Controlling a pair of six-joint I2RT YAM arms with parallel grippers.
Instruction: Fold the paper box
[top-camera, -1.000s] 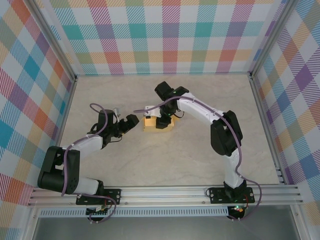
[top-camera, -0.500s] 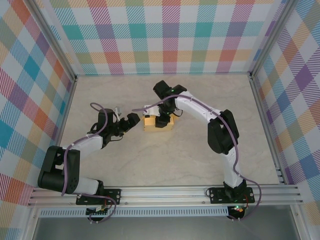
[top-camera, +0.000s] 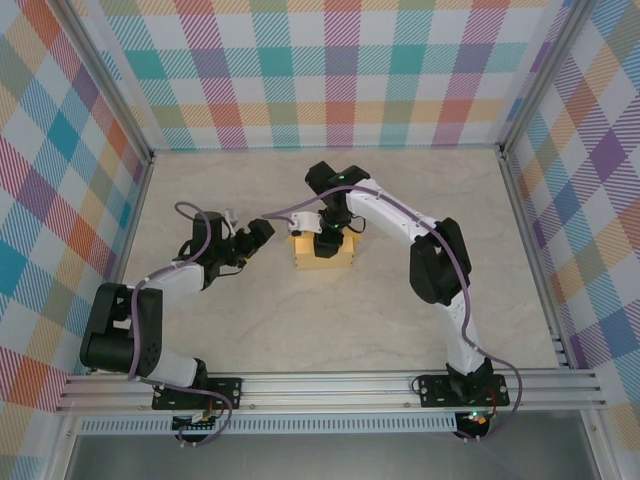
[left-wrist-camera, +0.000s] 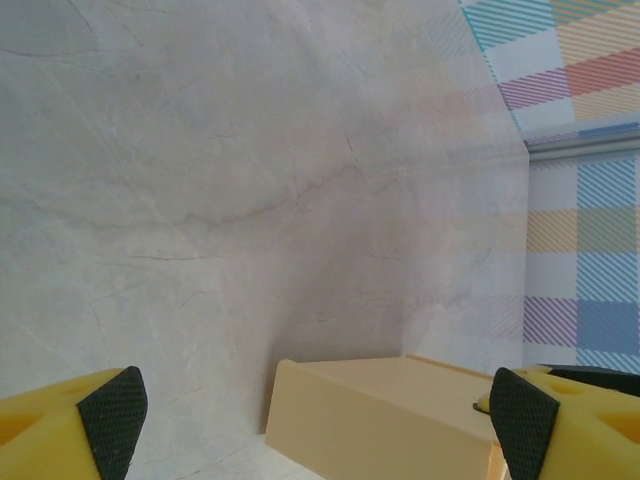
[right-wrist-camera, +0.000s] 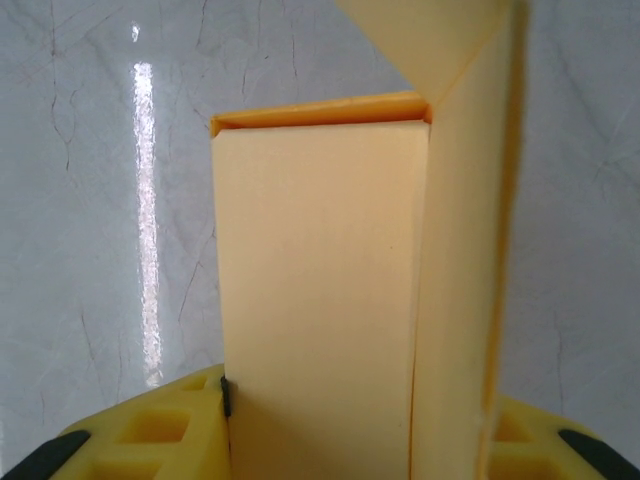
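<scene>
The paper box (top-camera: 322, 256) sits midway up the table (top-camera: 230, 340), half hidden under the right gripper (top-camera: 326, 236) clamping it (flaps hard to read), while the left gripper (top-camera: 260, 234), spread empty beside it, has edged farther back.

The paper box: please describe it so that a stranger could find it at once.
On the pale marble table, look near the middle. The paper box sits under the right tool, which grips it. Its yellow-orange card stands out from pale stone and white arms.

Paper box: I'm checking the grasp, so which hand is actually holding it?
The right hand: it is closed on the paper box, while the left hand stands open beside it.
</scene>
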